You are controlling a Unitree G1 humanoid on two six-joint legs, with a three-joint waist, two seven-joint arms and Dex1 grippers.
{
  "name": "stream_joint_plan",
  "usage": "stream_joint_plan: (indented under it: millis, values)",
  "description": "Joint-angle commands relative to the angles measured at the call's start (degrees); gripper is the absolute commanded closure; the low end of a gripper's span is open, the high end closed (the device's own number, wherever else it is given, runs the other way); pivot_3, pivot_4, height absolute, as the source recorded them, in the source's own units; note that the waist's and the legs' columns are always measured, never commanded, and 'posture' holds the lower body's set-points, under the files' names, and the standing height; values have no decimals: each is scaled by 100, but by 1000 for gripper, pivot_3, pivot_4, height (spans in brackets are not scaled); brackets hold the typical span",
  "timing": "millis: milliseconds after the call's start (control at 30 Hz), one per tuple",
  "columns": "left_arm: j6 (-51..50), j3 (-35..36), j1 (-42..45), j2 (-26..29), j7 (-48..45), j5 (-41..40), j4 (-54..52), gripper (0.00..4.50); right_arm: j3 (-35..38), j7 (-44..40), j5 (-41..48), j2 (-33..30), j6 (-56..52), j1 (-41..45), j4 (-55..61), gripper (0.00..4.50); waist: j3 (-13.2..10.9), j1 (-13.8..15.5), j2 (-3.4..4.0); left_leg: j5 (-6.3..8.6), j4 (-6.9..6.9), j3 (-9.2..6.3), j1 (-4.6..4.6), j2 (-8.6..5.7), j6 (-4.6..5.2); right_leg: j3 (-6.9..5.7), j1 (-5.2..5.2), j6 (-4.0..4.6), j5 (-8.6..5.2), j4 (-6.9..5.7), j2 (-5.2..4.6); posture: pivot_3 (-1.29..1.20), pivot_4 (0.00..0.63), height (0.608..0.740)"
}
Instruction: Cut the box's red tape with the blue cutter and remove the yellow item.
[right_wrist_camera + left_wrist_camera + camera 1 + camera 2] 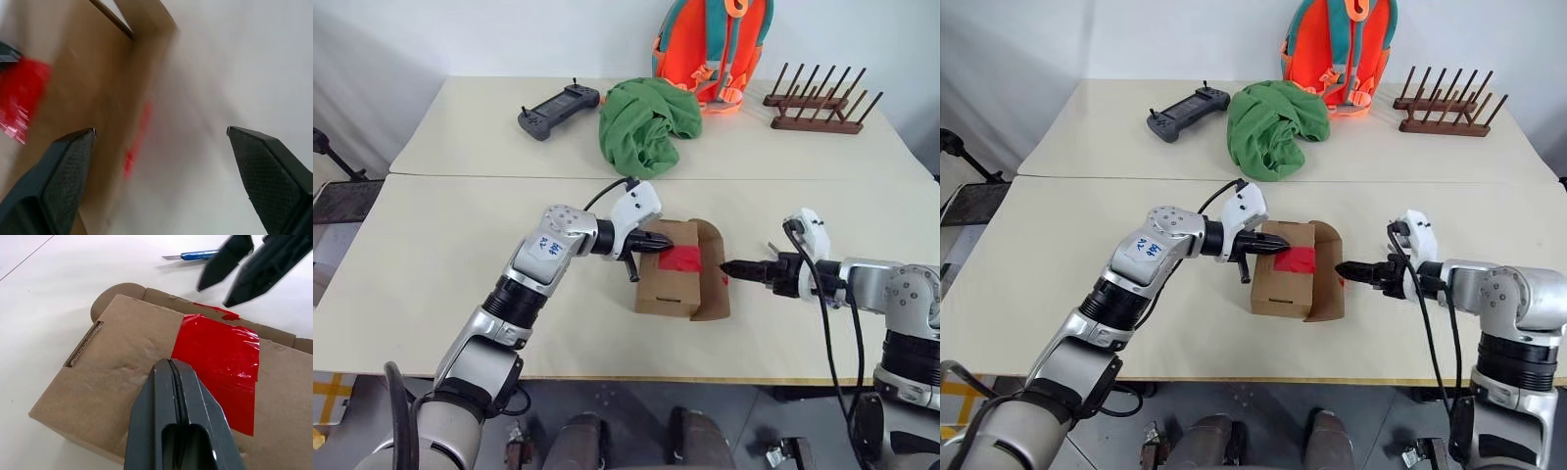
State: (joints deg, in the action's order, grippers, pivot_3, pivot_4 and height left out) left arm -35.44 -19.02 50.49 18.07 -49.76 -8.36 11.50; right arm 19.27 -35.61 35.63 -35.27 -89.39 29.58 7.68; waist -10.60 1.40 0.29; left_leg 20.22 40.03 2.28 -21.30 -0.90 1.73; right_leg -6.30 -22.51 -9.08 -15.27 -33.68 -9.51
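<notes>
Centre of frame: small brown cardboard box (pixel 671 279) on a cream table (pixel 450 284), red tape (pixel 683 258) across its top, one flap folded out at right. Left gripper (pixel 664 244) over the box's top left edge, fingers pressed together on nothing, tip just short of the tape. Right gripper (pixel 732 266) just right of the box, fingers spread wide, empty. Blue cutter (pixel 193 255) lying on the table to the right of the box, blade out. Broad bare tabletop at left and along the near edge. Upper frame: black controller (pixel 558 109), green cloth (pixel 648 122), orange backpack (pixel 713 49), wooden rack (pixel 818 103). White sticker on left forearm, unreadable.
</notes>
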Motion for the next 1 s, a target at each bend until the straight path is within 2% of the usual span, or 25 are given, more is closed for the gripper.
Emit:
stream_joint_plan:
  millis: [33, 400, 500, 600, 767, 933, 967, 1000]
  values:
    - [-79, -168, -182, 3, 4, 150, -57, 4500, -254, -223, 259, -21, -38, -36, -98, 13, 0, -5, 0, 0, 0, 3, 2, 0, 0, 2, 0, 0, 0, 0, 0, 0, 150, 740]
    - [-145, -235, -305, 12, -64, 190, -292, 4500, -1178, -489, 128, 618, 657, 730, -1422, 13, 30, -92, -35, 0, 1, 4, 15, 5, -2, 5, 4, 1, 0, -10, 2, 0, 150, 740]
    - [-107, -231, -278, 25, -75, 237, -249, 4500, -1454, -554, 48, 531, 743, 825, -1526, 13, 42, -154, -51, -1, 2, 4, 19, 7, -4, 5, 6, 5, 3, -13, 2, 0, 150, 740]
    - [-95, -191, -278, 54, -81, 267, -220, 4500, -1334, -490, 89, 438, 626, 810, -1430, 589, 43, -153, -52, -6, 2, 5, 23, 12, -8, 7, 8, 13, 7, -12, 2, 0, 150, 740]
    - [-82, -161, -299, 79, -90, 286, -206, 4500, -1003, -219, 147, 473, 274, 845, -1194, 2226, 43, -143, -51, -6, -2, 5, 12, 42, -11, 4, -5, 14, 8, -13, 3, 0, 150, 740]
    - [-53, -148, -301, 77, -124, 293, -177, 4500, -565, 364, 256, 605, -283, 1049, -545, 4084, 42, -134, -48, -4, -8, 3, 3, 42, -13, -2, -13, 14, 8, -12, 3, 0, 150, 740]
    - [-43, -145, -296, 77, -130, 293, -163, 4500, -522, 460, 326, 603, -307, 1078, -478, 4362, 41, -126, -47, -4, -8, 3, 2, 42, -13, -2, -14, 14, 8, -12, 3, 0, 150, 740]
    - [-31, -141, -290, 72, -133, 293, -147, 4500, -548, 592, 442, 537, -311, 1103, -312, 4435, 40, -116, -46, -4, -7, 3, 1, 41, -13, -2, -14, 14, 8, -10, 3, 0, 150, 740]
